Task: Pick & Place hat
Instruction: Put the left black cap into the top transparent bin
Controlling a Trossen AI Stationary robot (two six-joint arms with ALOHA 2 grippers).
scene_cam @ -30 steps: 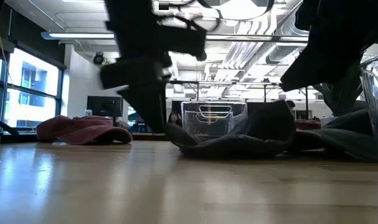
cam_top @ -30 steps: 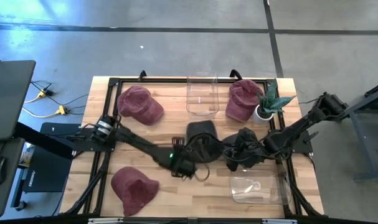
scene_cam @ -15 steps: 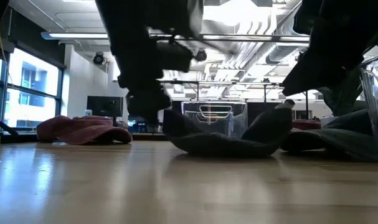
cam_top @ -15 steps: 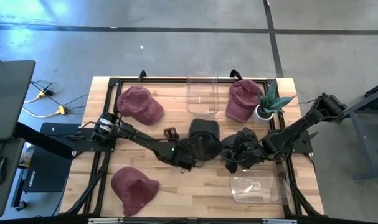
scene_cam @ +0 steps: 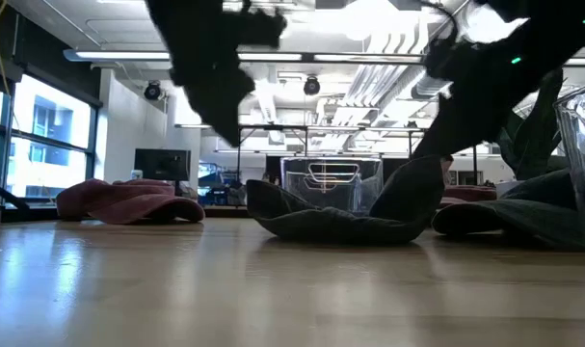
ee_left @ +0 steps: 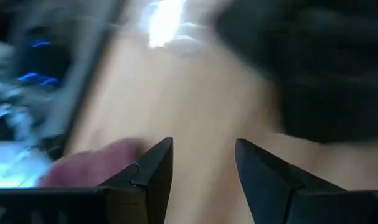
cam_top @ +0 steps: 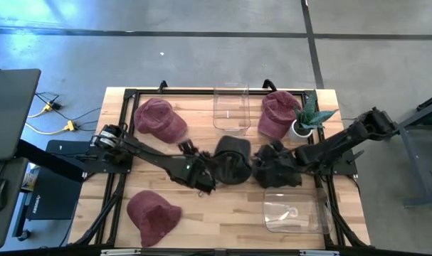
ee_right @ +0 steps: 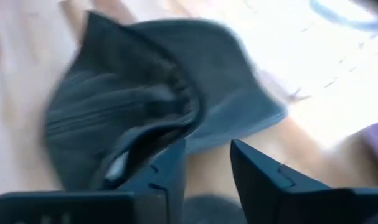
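The two dark caps (cam_top: 233, 158) (cam_top: 276, 171) are lying side by side at the table's centre, and both are probably light, soft and floppy; a pinch at the stiffer brim or crown seam is advisable. The left gripper (ee_left: 201, 165) is hovering just beside the left-hand cap, fingers parted, holding nothing. The right gripper (ee_right: 207, 163) is hanging by the same cap's right edge, fingers apart, empty. The bare wooden table (cam_top: 201, 213) is offering a smooth, low-grip surface. Farther out are sitting maroon caps (cam_top: 159, 119), clear containers (cam_top: 231, 107), a potted plant (cam_top: 306, 117), and an open workshop.

Potted plant (cam_top: 305, 119), two clear containers (cam_top: 231, 107)
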